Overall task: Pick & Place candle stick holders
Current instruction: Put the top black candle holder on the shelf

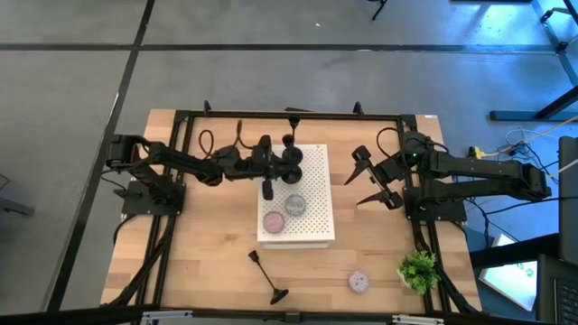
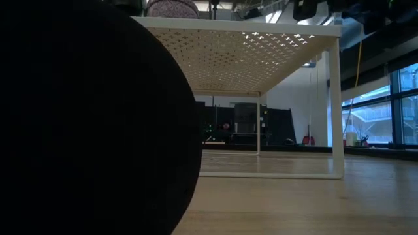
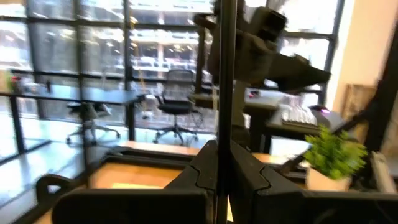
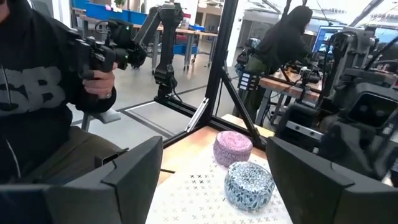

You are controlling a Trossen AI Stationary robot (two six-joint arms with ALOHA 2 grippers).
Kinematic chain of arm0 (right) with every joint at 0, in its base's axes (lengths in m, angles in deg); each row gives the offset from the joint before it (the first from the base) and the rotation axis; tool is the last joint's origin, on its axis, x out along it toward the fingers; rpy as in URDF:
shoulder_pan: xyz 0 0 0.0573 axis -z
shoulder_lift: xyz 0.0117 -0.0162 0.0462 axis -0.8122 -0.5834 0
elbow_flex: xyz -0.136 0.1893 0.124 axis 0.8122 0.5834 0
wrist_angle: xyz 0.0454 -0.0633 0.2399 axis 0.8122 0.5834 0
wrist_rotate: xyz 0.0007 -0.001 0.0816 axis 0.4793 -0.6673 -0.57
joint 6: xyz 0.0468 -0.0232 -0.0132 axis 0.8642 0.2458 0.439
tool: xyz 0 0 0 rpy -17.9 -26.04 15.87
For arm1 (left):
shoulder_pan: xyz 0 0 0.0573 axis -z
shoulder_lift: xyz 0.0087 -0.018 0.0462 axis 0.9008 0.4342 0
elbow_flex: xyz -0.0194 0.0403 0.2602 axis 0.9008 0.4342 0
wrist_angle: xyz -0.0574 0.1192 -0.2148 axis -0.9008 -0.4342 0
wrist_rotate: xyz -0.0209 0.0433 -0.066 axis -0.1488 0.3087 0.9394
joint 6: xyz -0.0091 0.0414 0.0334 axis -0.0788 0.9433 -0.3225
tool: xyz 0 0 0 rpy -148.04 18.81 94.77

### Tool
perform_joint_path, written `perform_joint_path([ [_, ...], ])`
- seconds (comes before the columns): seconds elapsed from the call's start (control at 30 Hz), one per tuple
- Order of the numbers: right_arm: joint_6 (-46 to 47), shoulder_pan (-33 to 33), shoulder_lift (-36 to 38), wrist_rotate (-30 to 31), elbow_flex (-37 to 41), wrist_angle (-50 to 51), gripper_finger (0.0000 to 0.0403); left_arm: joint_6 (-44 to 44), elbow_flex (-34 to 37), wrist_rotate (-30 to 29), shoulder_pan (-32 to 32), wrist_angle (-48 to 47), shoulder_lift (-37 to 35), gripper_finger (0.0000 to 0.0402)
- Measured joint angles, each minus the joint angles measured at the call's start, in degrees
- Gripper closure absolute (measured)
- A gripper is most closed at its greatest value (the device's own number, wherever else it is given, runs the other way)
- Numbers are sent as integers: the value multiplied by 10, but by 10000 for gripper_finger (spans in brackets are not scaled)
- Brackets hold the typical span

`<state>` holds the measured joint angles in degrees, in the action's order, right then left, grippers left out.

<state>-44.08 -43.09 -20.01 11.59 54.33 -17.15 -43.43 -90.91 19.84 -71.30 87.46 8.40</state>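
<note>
**High view: left gripper clamps a black holder over the white board**

High view shows the left gripper (image 1: 268,170) reaching over the white board (image 1: 312,226) at the middle of the table (image 1: 208,262), its jaws closed on the thin stem of a black holder (image 1: 268,190). In the left wrist view that stem (image 3: 222,74) runs straight up between the 2 closed fingers (image 3: 249,171).

On the board sit 2 low pucks, a grey puck (image 1: 295,204) and a pink puck (image 1: 274,221) just beside it. Another black holder (image 1: 267,276) lies on its side on the wood near the front edge. A lavender puck (image 1: 359,282) rests on the table near the small plant (image 1: 418,269).

The right gripper (image 1: 368,185) hangs beside the board's right edge, jaws apart and holding nothing. Its wrist view looks past both fingers at the 2 pucks and a seated person (image 4: 43,106) beyond the table.
</note>
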Motion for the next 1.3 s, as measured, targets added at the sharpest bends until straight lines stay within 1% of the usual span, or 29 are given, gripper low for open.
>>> perform_joint_path([
  [0.1, 0, 0, 0, 0, 0, -5, 114, -4, 1, 0, 0, 0, 0, 394],
  [0.17, 0, 0, 0, 0, 0, -11, 114, -8, 1, 17, -1, -8, 0, 394],
  [0.23, -2, 0, 0, 0, 0, -17, 114, -8, -2, 20, -3, -23, 0, 394],
  [0.47, -7, 0, 0, 0, 0, -27, 114, -5, -2, 22, -12, -38, 0, 394],
  [1.0, -4, 0, -12, 0, 0, -34, 114, 1, -2, 22, -13, -30, 6, 394],
  [1.17, -4, 0, -22, 0, 0, -47, 114, 7, -2, 39, -13, -25, 6, 394],
  [1.3, -4, 0, -23, 0, 0, -54, 114, 17, -2, 66, -13, -25, 6, 394],
])
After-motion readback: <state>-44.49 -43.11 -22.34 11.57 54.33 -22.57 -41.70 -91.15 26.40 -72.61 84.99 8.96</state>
